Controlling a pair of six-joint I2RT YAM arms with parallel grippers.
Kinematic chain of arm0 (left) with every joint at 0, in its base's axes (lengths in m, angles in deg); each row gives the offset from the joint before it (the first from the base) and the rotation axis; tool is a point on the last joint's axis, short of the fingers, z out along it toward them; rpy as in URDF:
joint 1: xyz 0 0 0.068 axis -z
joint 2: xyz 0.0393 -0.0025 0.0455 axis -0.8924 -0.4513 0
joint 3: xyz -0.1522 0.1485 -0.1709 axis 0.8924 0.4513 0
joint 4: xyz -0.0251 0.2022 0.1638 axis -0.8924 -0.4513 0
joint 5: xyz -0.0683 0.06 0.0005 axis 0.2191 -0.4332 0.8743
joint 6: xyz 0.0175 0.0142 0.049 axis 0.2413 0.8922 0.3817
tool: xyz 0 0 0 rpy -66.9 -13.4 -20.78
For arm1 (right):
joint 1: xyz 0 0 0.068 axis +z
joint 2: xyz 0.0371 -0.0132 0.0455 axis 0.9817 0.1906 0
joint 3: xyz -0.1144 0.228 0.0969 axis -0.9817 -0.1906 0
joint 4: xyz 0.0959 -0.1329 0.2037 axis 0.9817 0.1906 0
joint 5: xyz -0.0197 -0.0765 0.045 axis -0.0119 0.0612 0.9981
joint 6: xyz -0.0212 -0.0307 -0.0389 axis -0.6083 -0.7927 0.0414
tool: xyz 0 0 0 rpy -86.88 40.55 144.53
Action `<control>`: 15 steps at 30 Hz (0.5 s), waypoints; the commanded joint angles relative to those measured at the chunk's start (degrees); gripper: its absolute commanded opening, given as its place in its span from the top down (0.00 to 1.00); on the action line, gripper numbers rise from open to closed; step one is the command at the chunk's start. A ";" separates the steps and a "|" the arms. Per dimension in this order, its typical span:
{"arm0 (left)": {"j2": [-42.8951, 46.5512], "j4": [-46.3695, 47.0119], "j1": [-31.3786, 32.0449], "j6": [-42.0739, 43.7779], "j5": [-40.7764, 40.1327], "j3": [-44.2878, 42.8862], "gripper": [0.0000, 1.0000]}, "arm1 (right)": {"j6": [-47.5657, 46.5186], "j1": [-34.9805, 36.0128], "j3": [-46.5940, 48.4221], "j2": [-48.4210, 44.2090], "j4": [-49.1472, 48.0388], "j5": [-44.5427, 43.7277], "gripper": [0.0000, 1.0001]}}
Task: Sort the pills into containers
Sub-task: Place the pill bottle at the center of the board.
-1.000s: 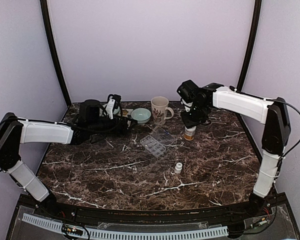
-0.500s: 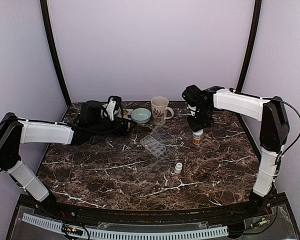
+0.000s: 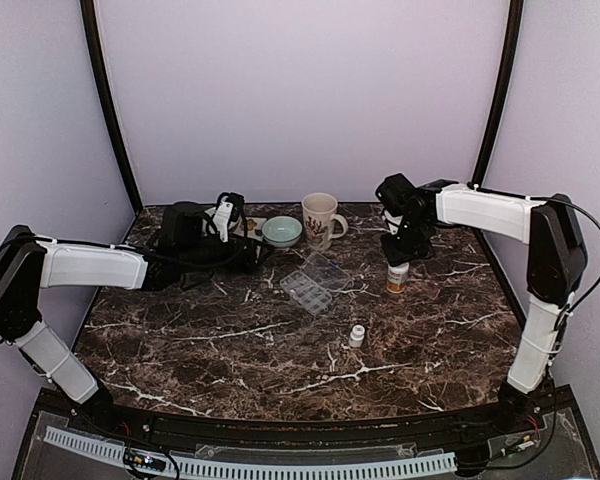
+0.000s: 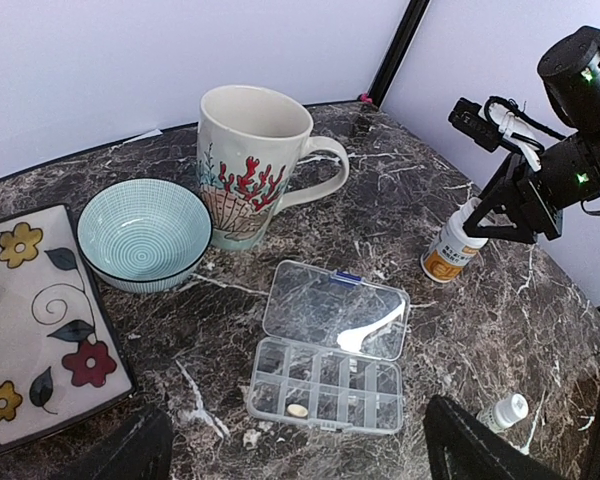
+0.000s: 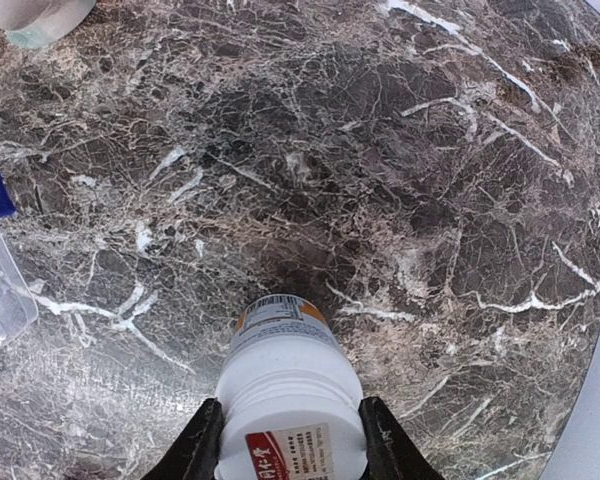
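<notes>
**Right fingers on the pill bottle, left jaws wide over the organiser**

My right gripper (image 3: 401, 256) is closed around the upper part of the pill bottle (image 5: 288, 400). One finger (image 5: 202, 445) presses on each side of its white top, and the orange-labelled base points down at the marble table (image 3: 230, 350). I cannot tell whether the base rests on the table or hangs just above it. The bottle is on the right side of the table, well apart from the mug (image 4: 255, 165).

My left gripper (image 4: 292, 440) holds nothing, its jaws spread wide. It is held high over the left side of the table, facing the organiser box (image 4: 325, 385).

The box lies near the table's middle, between my two arms. Its clear lid (image 4: 335, 320) is folded flat towards the mug. One pale pill (image 4: 297, 410) sits in a near compartment.

A pale green bowl (image 4: 145, 235) stands just left of the mug, beside a floral plate (image 4: 30, 320). A small white vial-like item (image 3: 356, 336) lies near the box.
</notes>
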 commanded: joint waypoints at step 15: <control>1.30 -2.61 0.50 1.24 0.23 -2.34 0.09 | 2.23 -1.98 -5.76 -2.45 -2.65 0.10 0.60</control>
